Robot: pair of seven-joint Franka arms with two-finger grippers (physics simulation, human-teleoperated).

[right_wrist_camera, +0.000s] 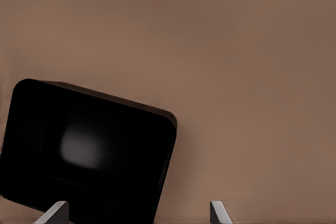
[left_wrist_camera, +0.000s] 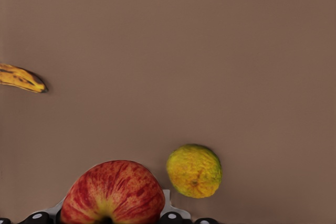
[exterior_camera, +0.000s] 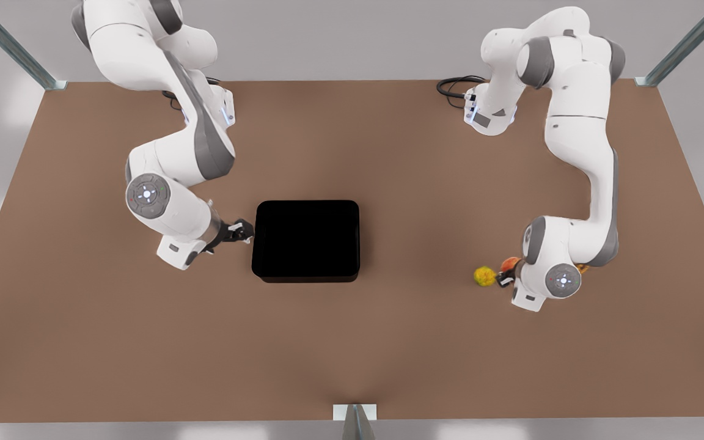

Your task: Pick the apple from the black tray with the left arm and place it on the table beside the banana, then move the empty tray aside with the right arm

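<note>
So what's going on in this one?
The left pincer sits at the front view's right with the apple between its fingers, low over the table, near a yellow-green fruit and the banana. The right pincer, open, waits at the empty black tray edge.

Yellow-green round fruit [exterior_camera: 484, 276] with a bumpy skin, resting on brown surface. Black cable [exterior_camera: 453, 87] coiled at far edge. Grey metal struts [exterior_camera: 682, 47] at corners.
</note>
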